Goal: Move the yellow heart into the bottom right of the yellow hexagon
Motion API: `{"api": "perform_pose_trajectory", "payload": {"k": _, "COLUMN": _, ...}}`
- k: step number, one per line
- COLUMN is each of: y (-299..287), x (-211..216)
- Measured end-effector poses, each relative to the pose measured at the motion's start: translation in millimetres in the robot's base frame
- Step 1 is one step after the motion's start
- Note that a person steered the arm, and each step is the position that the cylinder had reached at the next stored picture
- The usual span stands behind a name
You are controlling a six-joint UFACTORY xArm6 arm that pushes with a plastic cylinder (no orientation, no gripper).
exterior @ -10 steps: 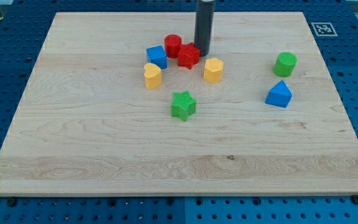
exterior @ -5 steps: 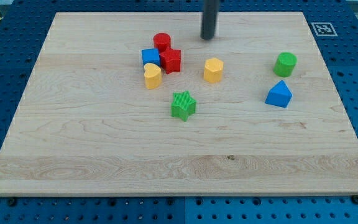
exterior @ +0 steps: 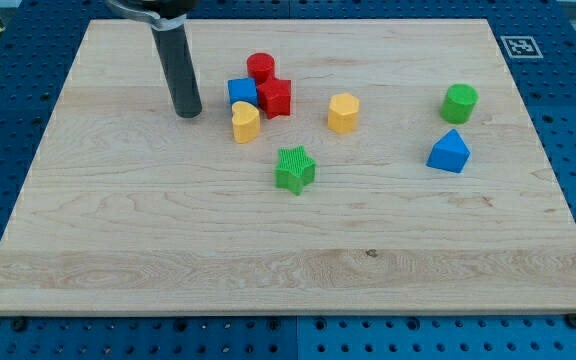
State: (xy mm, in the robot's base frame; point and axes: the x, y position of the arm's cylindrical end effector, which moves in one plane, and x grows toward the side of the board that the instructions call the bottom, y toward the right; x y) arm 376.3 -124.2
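The yellow heart [exterior: 245, 122] lies left of centre in the board's upper half, touching the blue cube [exterior: 241, 92] above it. The yellow hexagon [exterior: 343, 113] sits apart to its right. My tip [exterior: 187, 112] rests on the board to the left of the yellow heart, a short gap away, and level with the blue cube's lower edge. The rod rises from it toward the view's top.
A red cylinder [exterior: 260, 67] and a red star-like block [exterior: 275, 97] cluster with the blue cube. A green star [exterior: 294, 169] lies below the hexagon's left. A green cylinder [exterior: 459, 103] and a blue triangular block [exterior: 449, 151] sit at the right.
The red blocks and blue cube were pushed left into a tight cluster by the yellow heart. My tip then moved from the top centre to the left of the cluster.
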Motion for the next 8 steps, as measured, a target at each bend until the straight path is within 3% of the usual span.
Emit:
{"api": "perform_pose_trajectory", "payload": {"k": 3, "y": 101.3, "x": 31.7}}
{"api": "perform_pose_trajectory", "payload": {"k": 5, "y": 115.1, "x": 54.4}}
{"api": "perform_pose_trajectory", "payload": {"k": 8, "y": 175.8, "x": 50.9}}
